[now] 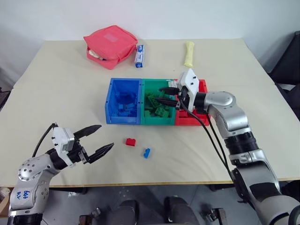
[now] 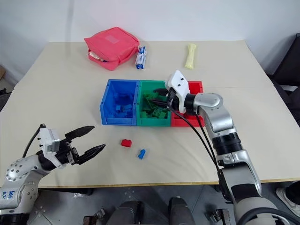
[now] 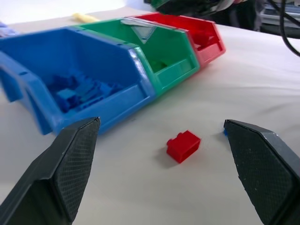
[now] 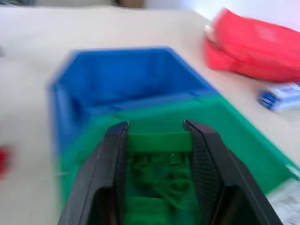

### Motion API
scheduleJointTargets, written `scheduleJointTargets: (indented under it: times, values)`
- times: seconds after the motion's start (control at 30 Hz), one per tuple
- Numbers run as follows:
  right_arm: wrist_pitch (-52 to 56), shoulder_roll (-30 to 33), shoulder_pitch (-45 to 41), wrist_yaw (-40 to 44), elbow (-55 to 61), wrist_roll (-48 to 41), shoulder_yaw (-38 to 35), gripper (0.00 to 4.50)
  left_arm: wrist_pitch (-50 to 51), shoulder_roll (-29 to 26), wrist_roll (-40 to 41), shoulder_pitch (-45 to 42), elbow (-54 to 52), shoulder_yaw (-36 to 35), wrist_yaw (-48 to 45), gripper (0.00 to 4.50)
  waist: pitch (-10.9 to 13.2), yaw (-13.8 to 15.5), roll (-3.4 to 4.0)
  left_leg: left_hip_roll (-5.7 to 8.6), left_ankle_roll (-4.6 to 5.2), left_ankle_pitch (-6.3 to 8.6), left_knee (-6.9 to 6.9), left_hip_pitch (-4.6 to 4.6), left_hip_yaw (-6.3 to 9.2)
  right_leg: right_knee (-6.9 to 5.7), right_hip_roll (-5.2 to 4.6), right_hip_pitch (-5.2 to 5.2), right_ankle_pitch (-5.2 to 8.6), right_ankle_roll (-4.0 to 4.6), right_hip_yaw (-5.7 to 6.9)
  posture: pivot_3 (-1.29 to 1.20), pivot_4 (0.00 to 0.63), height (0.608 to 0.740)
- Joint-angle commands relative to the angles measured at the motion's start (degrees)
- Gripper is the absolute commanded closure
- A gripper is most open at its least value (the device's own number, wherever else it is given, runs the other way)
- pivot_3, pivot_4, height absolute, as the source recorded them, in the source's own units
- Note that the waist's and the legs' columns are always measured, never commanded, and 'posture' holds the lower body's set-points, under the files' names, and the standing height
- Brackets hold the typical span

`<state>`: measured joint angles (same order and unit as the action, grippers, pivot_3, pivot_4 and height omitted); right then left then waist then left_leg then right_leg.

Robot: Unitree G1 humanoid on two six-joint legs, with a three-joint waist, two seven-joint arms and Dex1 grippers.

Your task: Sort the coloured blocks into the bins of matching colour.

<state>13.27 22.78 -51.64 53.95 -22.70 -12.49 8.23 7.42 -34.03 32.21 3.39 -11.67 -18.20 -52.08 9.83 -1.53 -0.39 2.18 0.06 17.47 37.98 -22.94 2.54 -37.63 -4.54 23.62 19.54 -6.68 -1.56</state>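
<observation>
Three joined bins stand mid-table: blue (image 1: 110,103), green (image 1: 157,121) and red (image 1: 187,121). Blue blocks lie in the blue bin and green ones in the green bin. My right gripper (image 1: 159,94) hovers over the green bin, partly open and still opening. A small red block (image 1: 130,141) and a small blue block (image 1: 147,153) lie loose on the table in front of the bins. My left gripper (image 1: 106,136) is open near the front left, pointing toward the red block (image 3: 183,146), a short way from it and holding nothing.
At the back of the table lie a pink-red zipped pouch (image 1: 110,43), a small blue-white box (image 1: 139,56) and a pale yellow roll (image 1: 189,53). The table's front edge runs just below the loose blocks.
</observation>
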Motion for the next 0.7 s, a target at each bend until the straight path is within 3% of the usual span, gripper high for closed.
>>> scheduleJointTargets:
  times: [0.03,0.2,0.43,0.7]
  values:
    - [-1.42,-0.9,-1.38,0.8,-0.51,-0.76,-1.59,1.73,-0.83,0.24,0.68,1.06,-2.2,-1.97,0.93,0.0,0.0,-0.14,0.0,0.0,0.0,0.0,0.0,0.0,0.0,0.0,0.0,0.0,0.0,0.0,0.0,0.0,0.15,0.74]
    - [-4.31,0.11,0.29,1.8,1.38,-1.17,-2.9,0.03,-0.48,-0.29,0.94,1.2,-1.59,-2.89,1.22,0.0,0.0,-0.23,0.0,-0.03,0.0,0.0,-0.02,-0.02,-0.02,-0.01,0.02,0.04,0.0,0.0,0.0,0.0,0.15,0.74]
    - [-5.41,6.98,11.02,13.35,14.83,-9.64,-7.71,0.01,0.15,-4.34,0.71,-1.2,4.18,-3.31,-3.19,0.0,0.0,0.19,0.0,0.0,0.04,0.03,0.02,-0.06,0.07,0.08,-0.02,-0.05,0.0,0.0,0.07,0.0,0.15,0.74]
    - [-7.2,21.5,36.5,25.07,29.35,-15.84,-15.24,0.01,1.5,-14.54,-0.68,-9.81,18.98,-0.5,-17.07,0.0,0.0,0.76,0.0,0.0,0.08,0.05,-0.01,-0.05,0.05,0.21,-0.02,-0.11,0.0,0.0,0.09,0.0,0.15,0.74]
